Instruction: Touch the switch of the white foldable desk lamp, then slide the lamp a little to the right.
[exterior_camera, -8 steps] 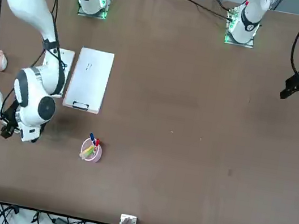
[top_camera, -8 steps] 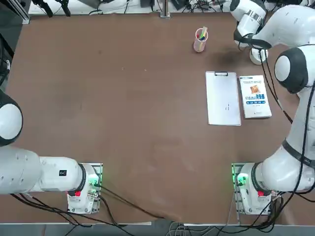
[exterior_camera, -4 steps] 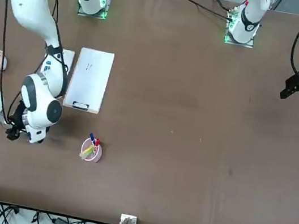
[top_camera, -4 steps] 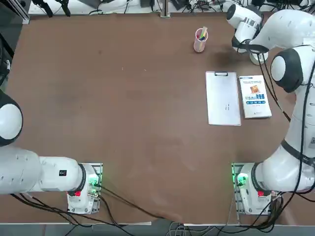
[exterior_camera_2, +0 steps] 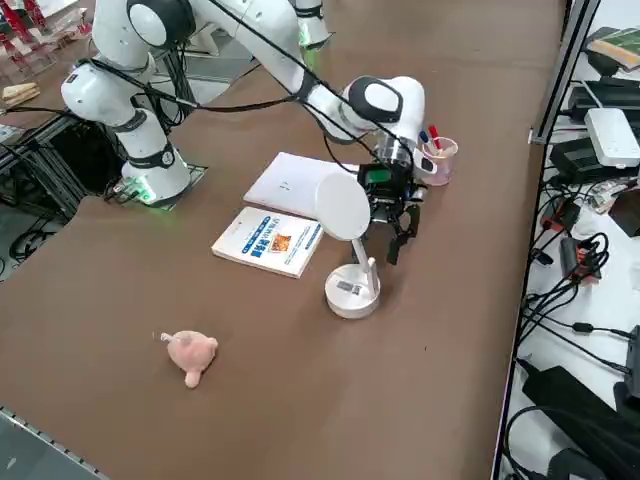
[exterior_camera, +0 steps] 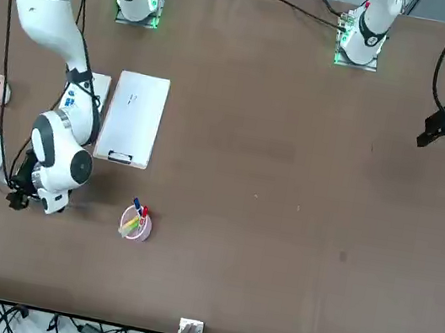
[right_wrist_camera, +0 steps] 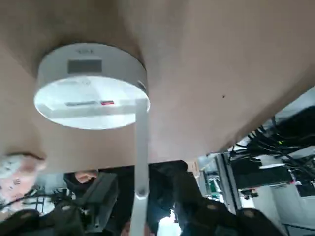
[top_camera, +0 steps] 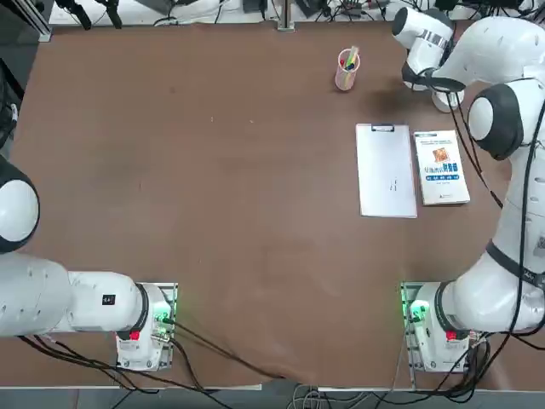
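R gripper [right_wrist_camera: 146, 186] is down at the lamp, fingers spread w/ a gap btwn them. White foldable desk lamp [exterior_camera_2: 352, 292] stands upright on the brown table [exterior_camera_2: 270, 400], its thin arm btwn the fingers, not pinched; bare space shows on both sides. Base is nr the white book [exterior_camera_2: 268, 241], apart from it; pink pen cup [exterior_camera_2: 439, 163] is farther off.

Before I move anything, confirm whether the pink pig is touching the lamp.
No, bare table lies between the pig and the lamp.
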Controlling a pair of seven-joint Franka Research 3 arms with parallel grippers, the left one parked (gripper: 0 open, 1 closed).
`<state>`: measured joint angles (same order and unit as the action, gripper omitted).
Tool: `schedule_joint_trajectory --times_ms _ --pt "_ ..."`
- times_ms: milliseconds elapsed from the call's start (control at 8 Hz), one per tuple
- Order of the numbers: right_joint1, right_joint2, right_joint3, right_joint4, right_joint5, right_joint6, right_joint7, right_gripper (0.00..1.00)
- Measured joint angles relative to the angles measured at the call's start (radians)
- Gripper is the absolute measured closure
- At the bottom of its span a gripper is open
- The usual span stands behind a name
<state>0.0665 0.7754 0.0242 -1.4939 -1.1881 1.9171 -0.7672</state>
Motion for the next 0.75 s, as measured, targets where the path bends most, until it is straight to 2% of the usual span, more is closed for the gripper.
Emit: schedule_joint_trajectory --times_ms 250,625,750 --pt "-0.003 0.011 -0.001 0.011 -0.013 0.000 -0.016 0.41" --pt "-0.032 0.020 -0.003 0.015 -0.018 0.000 -0.040 0.46" --pt "-0.038 0.020 -0.003 0.016 -0.018 0.000 -0.054 0.60"
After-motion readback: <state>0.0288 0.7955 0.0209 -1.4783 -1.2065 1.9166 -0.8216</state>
